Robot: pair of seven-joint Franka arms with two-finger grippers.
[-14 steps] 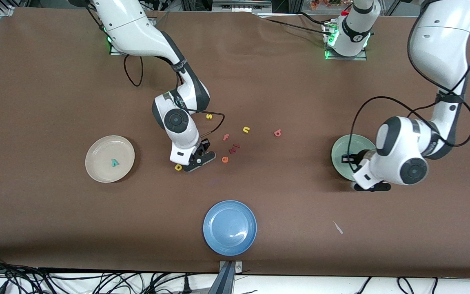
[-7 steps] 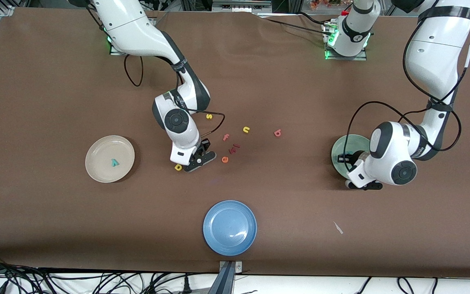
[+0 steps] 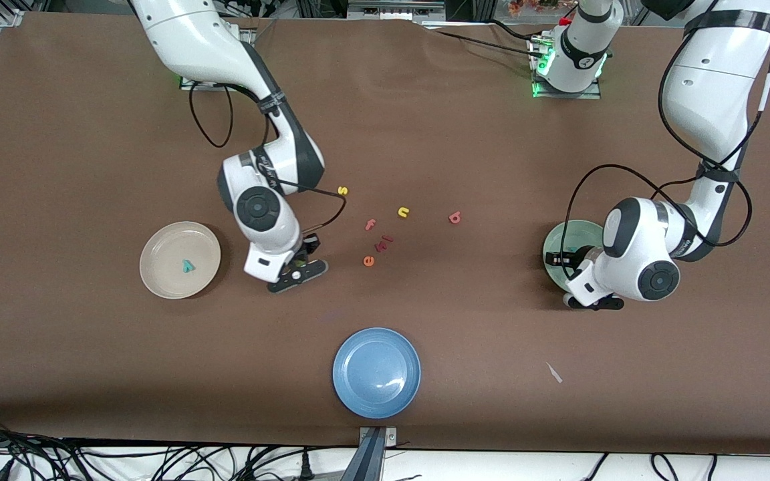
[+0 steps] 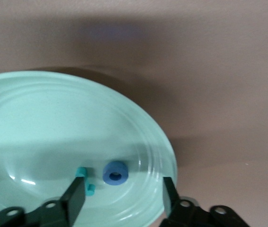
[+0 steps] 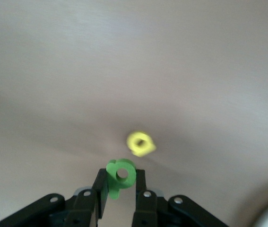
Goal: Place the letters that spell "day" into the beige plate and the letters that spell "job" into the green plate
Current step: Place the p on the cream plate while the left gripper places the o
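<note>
The right pincer (image 5: pixel 122 189) pinches the green d (image 5: pixel 120 176) over the worktop (image 3: pixel 91 133), above the yellow a (image 5: pixel 140 144); the left pincer (image 4: pixel 122 195), spread, hangs over the green plate (image 4: pixel 39 123) holding the blue o (image 4: pixel 115 172).

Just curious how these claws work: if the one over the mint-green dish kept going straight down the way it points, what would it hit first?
Probably the blue o, lying between the left gripper's open fingers, or the green plate just beneath; depth is unclear.
</note>
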